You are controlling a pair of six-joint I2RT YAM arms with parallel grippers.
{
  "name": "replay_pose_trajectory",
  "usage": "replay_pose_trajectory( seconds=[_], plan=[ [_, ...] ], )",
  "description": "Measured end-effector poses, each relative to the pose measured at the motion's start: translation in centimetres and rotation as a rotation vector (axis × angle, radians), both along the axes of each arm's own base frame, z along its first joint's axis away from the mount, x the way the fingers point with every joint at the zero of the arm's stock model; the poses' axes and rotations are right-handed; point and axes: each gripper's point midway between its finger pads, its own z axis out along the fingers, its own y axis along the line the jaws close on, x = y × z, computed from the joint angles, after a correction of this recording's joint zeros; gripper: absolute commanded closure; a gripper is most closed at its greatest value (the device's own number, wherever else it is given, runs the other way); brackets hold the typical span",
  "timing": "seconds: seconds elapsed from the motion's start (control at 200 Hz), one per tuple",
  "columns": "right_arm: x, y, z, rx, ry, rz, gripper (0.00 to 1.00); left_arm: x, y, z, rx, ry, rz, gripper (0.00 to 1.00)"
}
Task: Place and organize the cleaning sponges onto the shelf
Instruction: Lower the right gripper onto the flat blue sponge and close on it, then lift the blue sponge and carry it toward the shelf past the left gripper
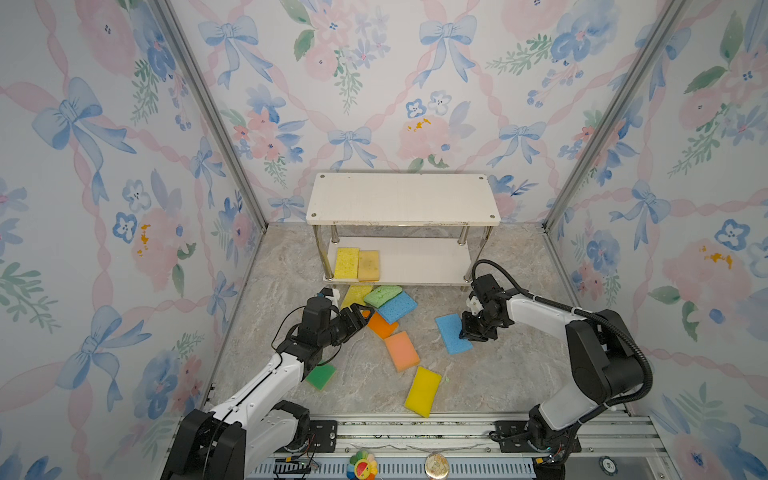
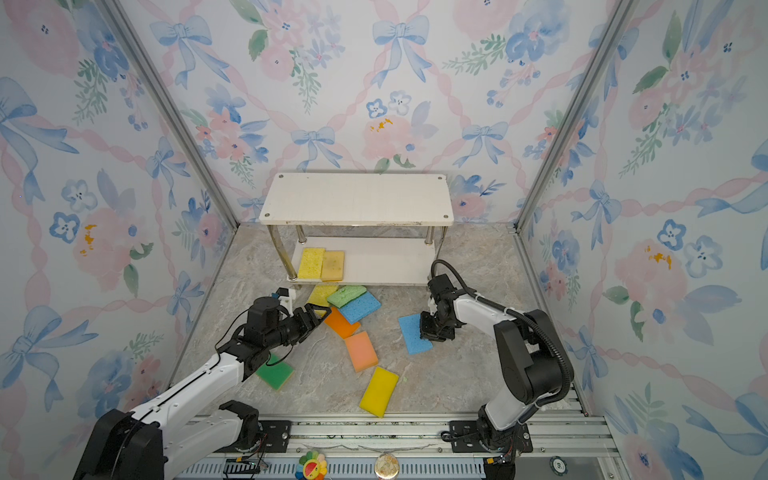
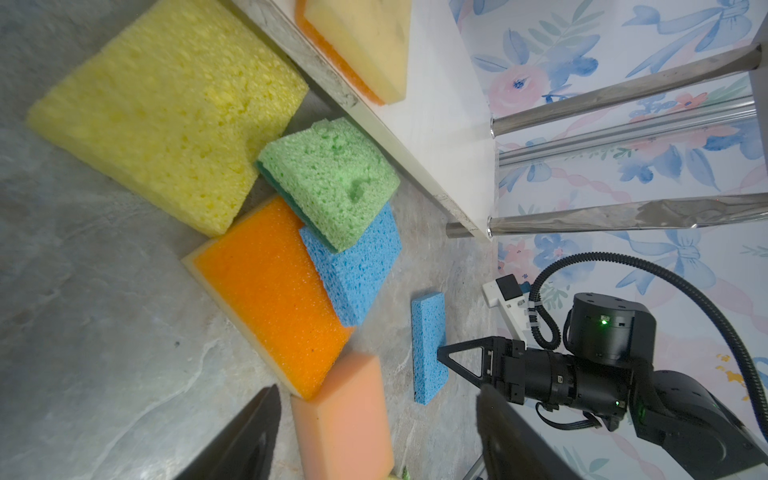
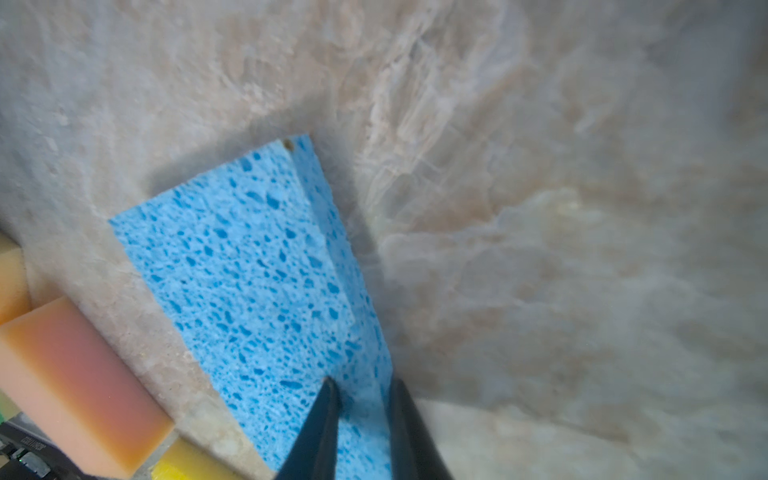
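While left hand [image 1: 362,314] wide, empty, right hand [image 1: 466,335] closing on blue sponge [image 1: 450,337].

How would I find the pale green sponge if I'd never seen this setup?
Find the white two-tier shelf at the back wall. On the floor before its lower board sponges overlap in a pile, and the light green sponge lies on top, over a blue sponge. It is the only pale green one; the dark green sponge lies apart.
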Motion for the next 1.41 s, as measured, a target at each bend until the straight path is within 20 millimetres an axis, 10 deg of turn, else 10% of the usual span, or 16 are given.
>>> replay_pose_trajectory(
  seconds=[0.46,0.95,1.14,1.405],
  plan=[
    [0.0,2.4,4.0,0.085,-0.112,-0.05,1.0,-0.2,-2.0,1.8,-0.082,-0.047,-0.07,0.02],
    [-0.5,14.6,14.6,0.394,-0.22,0.093,1.0,-0.4,-6.3,4.8,-0.183,-0.103,-0.207,0.03],
    [-1.6,18.1,16.2,0.455,-0.216,0.154,1.0,-0.2,-6.2,5.0,-0.193,-0.1,-0.191,0.25],
    [-2.5,19.7,14.8,0.457,-0.165,0.17,0.95,0.0,-5.8,5.8,-0.195,-0.133,-0.171,0.92]
  ],
)
